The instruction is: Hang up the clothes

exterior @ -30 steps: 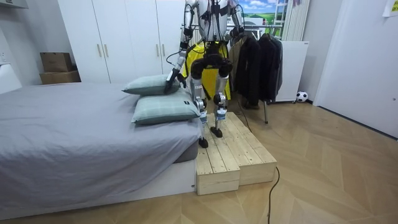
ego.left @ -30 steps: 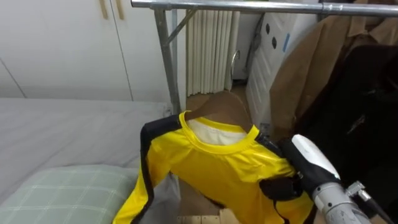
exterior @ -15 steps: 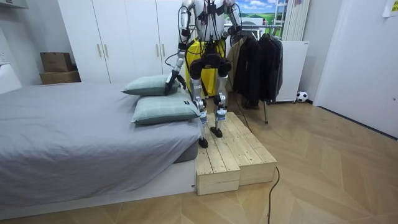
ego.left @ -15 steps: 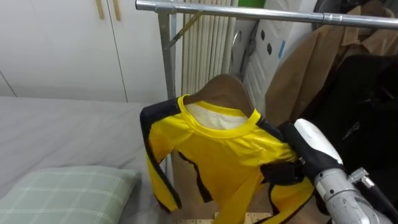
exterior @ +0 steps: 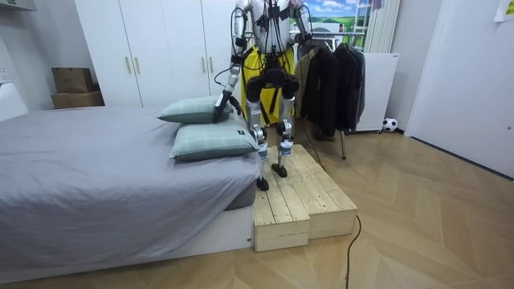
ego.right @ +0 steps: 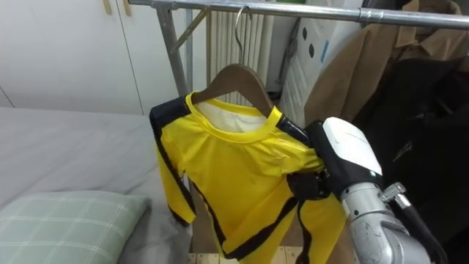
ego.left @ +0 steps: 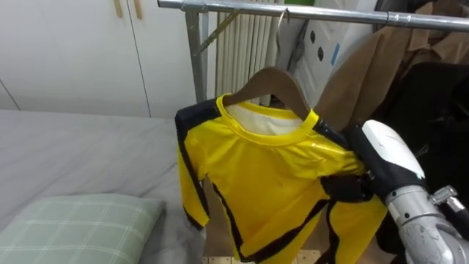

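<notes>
Yellow shirt (ego.left: 271, 183) on hanger (ego.left: 275, 77); right forearm (ego.left: 388, 165) raised alongside.
</notes>
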Tool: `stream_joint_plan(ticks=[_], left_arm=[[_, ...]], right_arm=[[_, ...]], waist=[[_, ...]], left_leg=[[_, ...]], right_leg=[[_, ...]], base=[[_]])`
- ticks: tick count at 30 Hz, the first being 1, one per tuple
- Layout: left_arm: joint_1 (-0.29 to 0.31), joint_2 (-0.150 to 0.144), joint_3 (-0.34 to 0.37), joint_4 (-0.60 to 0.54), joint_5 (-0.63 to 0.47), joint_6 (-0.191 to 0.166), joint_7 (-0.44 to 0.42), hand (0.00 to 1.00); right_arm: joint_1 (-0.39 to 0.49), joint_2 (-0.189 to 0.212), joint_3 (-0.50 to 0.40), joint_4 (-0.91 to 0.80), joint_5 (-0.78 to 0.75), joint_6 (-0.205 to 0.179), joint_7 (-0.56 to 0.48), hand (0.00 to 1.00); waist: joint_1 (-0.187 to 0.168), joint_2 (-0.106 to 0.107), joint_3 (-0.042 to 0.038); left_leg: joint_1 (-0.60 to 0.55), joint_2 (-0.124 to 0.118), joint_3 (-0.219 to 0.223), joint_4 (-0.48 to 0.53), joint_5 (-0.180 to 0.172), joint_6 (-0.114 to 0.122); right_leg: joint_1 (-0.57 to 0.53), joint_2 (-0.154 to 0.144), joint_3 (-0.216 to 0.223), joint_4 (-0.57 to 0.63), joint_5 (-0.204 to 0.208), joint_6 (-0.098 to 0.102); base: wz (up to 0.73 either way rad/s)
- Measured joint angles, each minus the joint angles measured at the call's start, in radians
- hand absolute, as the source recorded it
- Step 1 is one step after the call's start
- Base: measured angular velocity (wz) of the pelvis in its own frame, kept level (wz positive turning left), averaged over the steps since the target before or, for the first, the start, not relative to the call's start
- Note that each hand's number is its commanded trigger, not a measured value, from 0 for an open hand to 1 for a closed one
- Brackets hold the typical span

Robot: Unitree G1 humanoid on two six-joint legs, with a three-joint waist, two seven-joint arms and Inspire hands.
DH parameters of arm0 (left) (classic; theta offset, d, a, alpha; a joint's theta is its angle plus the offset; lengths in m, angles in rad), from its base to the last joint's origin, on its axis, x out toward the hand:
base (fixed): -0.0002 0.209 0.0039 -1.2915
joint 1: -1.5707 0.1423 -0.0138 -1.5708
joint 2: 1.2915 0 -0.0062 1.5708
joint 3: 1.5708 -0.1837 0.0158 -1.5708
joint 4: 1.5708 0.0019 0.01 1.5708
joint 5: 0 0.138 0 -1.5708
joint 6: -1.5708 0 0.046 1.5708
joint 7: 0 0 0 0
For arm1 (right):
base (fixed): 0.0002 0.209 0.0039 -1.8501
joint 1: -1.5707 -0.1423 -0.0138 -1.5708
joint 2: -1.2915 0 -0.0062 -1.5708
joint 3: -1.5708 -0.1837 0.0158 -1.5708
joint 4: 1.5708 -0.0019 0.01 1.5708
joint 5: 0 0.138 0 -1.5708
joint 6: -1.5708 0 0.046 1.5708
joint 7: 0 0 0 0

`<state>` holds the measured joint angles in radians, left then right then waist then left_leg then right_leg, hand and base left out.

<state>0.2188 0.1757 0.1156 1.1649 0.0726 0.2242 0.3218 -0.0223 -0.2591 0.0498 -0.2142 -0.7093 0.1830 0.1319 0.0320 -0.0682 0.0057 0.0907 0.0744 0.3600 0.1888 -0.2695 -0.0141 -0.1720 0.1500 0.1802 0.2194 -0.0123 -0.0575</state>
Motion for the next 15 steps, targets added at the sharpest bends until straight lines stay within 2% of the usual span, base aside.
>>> stream_joint_plan(ticks=[7,10,13,15], left_arm=[[0.018,0.000,0.022,-0.007,0.004,-0.035,-0.002,0.00],[0.017,0.000,0.049,-0.007,0.020,-0.054,-0.003,0.00],[0.018,0.001,0.052,-0.007,0.021,-0.075,-0.003,0.00],[0.018,0.001,0.057,-0.017,0.021,-0.082,-0.004,0.00]], right_arm=[[0.000,-0.006,-0.049,-0.023,0.058,-0.011,-0.010,1.00],[-0.002,-0.032,-0.085,-0.023,0.091,-0.020,-0.021,1.00],[-0.031,-0.048,-0.110,0.005,0.116,-0.034,-0.032,1.00],[-0.065,-0.049,-0.115,0.027,0.123,-0.034,-0.036,1.00]], waist=[[0.000,-0.006,-0.0027],[0.009,-0.010,-0.0031],[0.021,-0.013,-0.0010],[0.030,-0.018,0.0039]], left_leg=[[0.005,0.001,-0.009,0.000,0.000,0.000],[0.008,0.002,-0.021,0.000,0.000,-0.001],[0.010,0.003,-0.034,0.001,0.001,-0.003],[0.010,0.002,-0.036,0.001,0.003,-0.005]], right_leg=[[0.008,-0.004,-0.018,-0.001,-0.003,-0.003],[0.017,-0.008,-0.031,-0.001,-0.008,-0.006],[0.022,-0.009,-0.039,-0.001,-0.011,-0.007],[0.021,-0.009,-0.039,0.001,-0.011,-0.007]], base=[[0.05],[0.14],[0.10],[0.02]])
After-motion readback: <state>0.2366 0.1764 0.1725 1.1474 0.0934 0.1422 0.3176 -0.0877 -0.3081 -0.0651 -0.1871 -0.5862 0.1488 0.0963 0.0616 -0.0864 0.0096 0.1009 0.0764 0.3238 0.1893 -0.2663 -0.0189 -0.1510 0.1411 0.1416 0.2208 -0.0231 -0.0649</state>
